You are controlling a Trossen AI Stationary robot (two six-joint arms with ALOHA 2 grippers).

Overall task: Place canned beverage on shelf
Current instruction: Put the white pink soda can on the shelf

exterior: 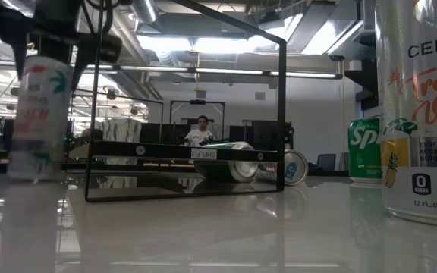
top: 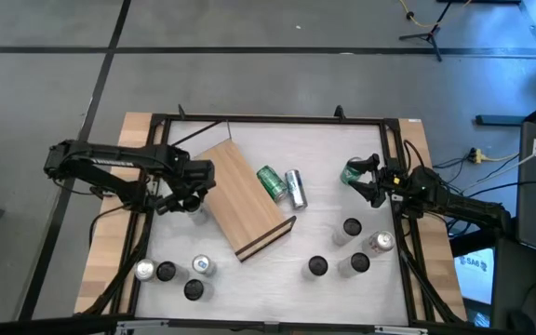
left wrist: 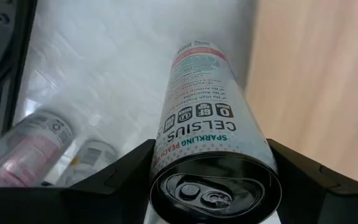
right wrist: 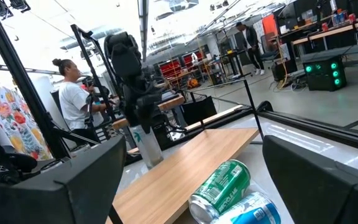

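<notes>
Closest to the lens in the left wrist view, a tall Celsius can (left wrist: 210, 124) stands between the left gripper (top: 192, 197) jaws, which press its sides just under the top rim: a grip on the can. It stands upright on the white desk (top: 277, 256), just beside the shelf's near long edge.

Going by size, the shelf (top: 242, 197) comes first: a stiff light-wood board lying at a slant on the desk, with two cans, a green one (top: 271, 182) and a silver-blue one (top: 295, 189), lying on their sides beside its far long edge.

I judge the held can stiff but thin-walled, smooth and slippery, easily dented and top-heavy; holding mid-body would steady it better.

The right gripper (top: 372, 180), jaws spread wide and empty, waits near a green can (top: 352, 173).
</notes>
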